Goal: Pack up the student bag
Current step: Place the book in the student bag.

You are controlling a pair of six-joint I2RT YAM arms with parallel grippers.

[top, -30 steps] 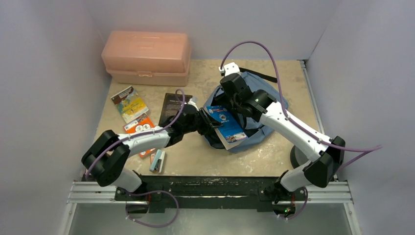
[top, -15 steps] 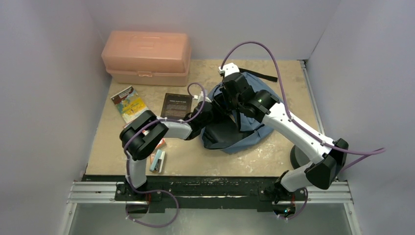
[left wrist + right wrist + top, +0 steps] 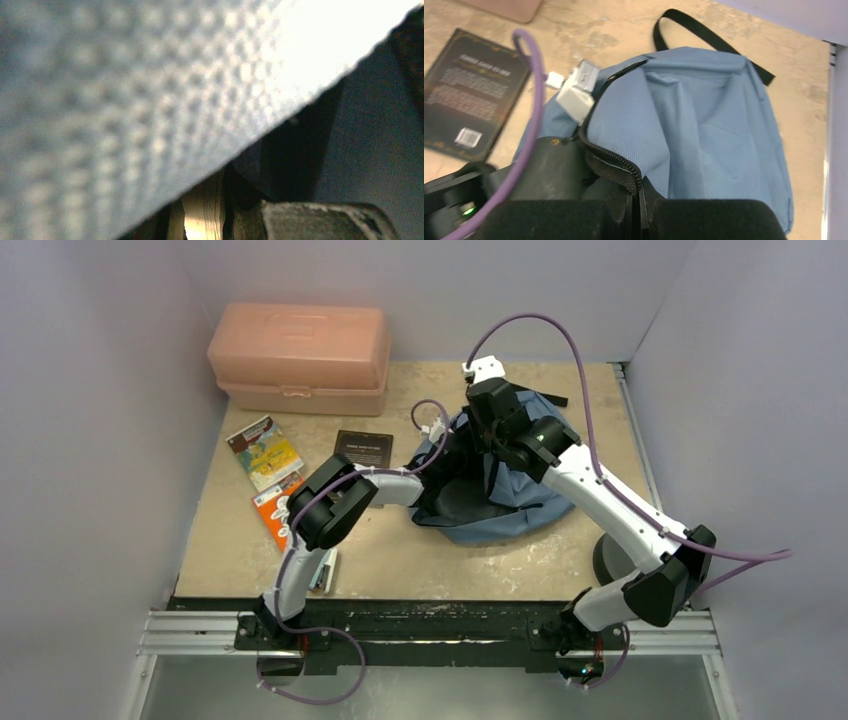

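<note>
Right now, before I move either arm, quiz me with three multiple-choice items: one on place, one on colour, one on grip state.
1. Where does the black book lie?
A) flat on the table, left of the student bag
B) on top of the bag
C) at the table's right edge

2. What colour is the lidded box at the back?
A) green
B) white
C) salmon-pink

3. What is the right tool doing?
A) hanging open over bare table
B) shut on the bag's zipper edge
C) gripping the black book

Answers: 1 A, the top view shows it flat beside the bag; 2 C, lid and base are both pink; 3 B, the right wrist view shows the zipper edge pinched in it.
</note>
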